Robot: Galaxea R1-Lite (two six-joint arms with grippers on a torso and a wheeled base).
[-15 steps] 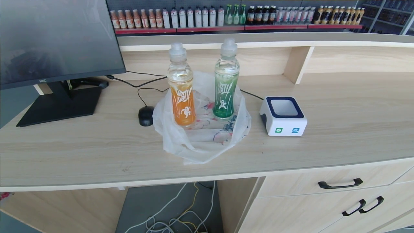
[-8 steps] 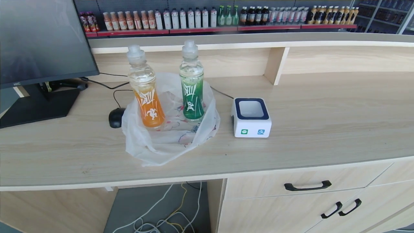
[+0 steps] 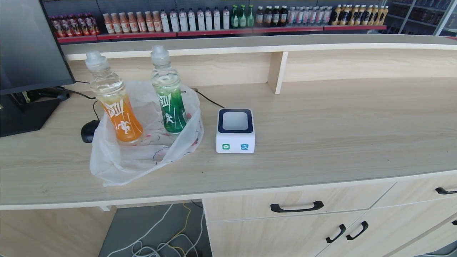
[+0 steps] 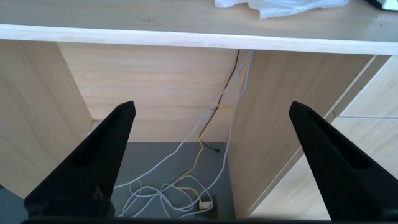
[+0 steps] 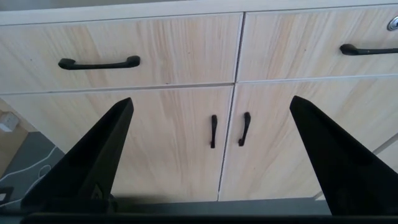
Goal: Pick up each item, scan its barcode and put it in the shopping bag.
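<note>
Left hand (image 4: 211,106) spread wide, empty, low before desk (image 3: 321,142) front, facing bay (image 4: 155,93) underneath. Right hand (image 5: 210,99) likewise wide, empty, facing drawers (image 5: 155,43). Bag (image 3: 117,160) up and ahead of left hand, on desk top; left hand nearer. Orange bottle (image 3: 119,114), green bottle (image 3: 171,107) upright inside bag, long axes vertical, apart. Scanner (image 3: 235,130) just beside bag, toward right hand. Judgement: any grasp needs hand raised above desk edge, side approach. Mouse (image 3: 89,130), monitor (image 3: 28,43) beyond bag; stocked shelves (image 3: 214,32) behind.
</note>
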